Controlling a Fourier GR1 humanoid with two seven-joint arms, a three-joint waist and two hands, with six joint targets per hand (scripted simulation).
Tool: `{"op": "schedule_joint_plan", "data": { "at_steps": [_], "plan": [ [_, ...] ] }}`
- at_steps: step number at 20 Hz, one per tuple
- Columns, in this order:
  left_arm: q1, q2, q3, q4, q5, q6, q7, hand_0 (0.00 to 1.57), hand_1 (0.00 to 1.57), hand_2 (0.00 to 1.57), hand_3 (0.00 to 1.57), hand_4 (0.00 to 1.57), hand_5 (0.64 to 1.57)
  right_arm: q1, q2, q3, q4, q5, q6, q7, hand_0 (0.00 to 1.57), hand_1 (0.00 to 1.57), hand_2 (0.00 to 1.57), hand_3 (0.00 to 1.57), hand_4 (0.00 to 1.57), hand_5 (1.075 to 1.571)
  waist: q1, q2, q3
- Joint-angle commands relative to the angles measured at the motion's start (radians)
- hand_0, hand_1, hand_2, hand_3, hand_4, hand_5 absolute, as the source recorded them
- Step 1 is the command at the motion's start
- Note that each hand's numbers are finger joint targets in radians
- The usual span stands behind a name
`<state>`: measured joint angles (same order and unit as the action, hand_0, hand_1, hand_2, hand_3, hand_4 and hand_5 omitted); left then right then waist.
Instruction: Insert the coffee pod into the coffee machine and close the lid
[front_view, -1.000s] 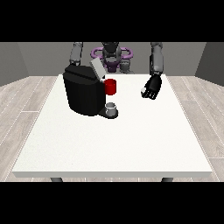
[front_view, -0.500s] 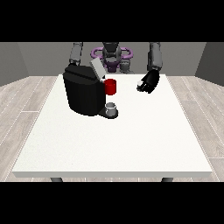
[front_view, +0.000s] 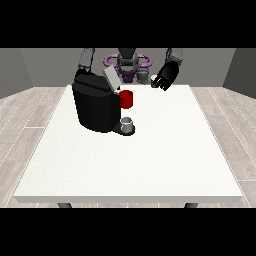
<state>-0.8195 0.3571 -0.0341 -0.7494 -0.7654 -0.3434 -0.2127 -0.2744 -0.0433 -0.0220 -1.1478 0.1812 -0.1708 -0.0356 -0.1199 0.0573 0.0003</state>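
coffee machine (front_view: 97, 106): you see it black, upright, left of the table's centre.
lid (front_view: 111, 79): grey, raised open.
coffee pod (front_view: 154, 79): small, white, just beside the hand.

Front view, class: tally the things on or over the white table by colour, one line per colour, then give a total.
Black: 2 (coffee machine, robot hand at the view's right)
Red: 1 (cup)
Grey: 1 (small cup on the machine's tray)
White: 1 (small pod by the robot hand)
Total: 5

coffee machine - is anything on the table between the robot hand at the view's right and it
Nothing visible. The robot hand at the view's right is near the table's far edge, and the stretch of white top between it and the coffee machine shows bare. The machine's lid stands raised.
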Motion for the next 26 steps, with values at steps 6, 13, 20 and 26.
{"op": "schedule_joint_plan", "data": {
  "at_steps": [6,13,20,26],
  "plan": [
    [-0.126,-0.017,0.045,-0.014,0.009,-0.069,0.099,1.34,1.34,1.37,1.35,0.56,1.571,-0.032,-0.007,0.004,-0.055,-0.010,0.016,0.024,0.00,0.00,0.00,0.00,0.00,1.571,-0.079,-0.005,-0.0003],
    [-0.266,-0.002,0.152,0.008,0.074,-0.093,0.182,1.20,1.20,1.24,1.26,0.49,1.571,-0.075,-0.020,-0.008,-0.083,-0.014,0.016,0.020,0.00,0.00,0.00,0.00,0.00,1.571,-0.122,0.060,-0.0002],
    [-0.363,0.055,0.145,0.010,0.047,-0.119,0.185,1.20,1.20,1.27,1.26,0.49,1.571,-0.129,-0.042,-0.042,-0.087,-0.032,0.017,0.053,0.00,0.00,0.00,0.00,0.19,1.571,-0.135,0.126,0.0000],
    [-0.398,0.058,0.155,0.025,0.044,-0.096,0.174,1.27,1.27,1.30,1.26,0.47,1.571,-0.111,-0.012,-0.023,-0.082,-0.015,-0.008,-0.018,0.00,0.00,0.00,0.00,0.15,1.571,-0.153,0.182,0.0001]
  ]
}}
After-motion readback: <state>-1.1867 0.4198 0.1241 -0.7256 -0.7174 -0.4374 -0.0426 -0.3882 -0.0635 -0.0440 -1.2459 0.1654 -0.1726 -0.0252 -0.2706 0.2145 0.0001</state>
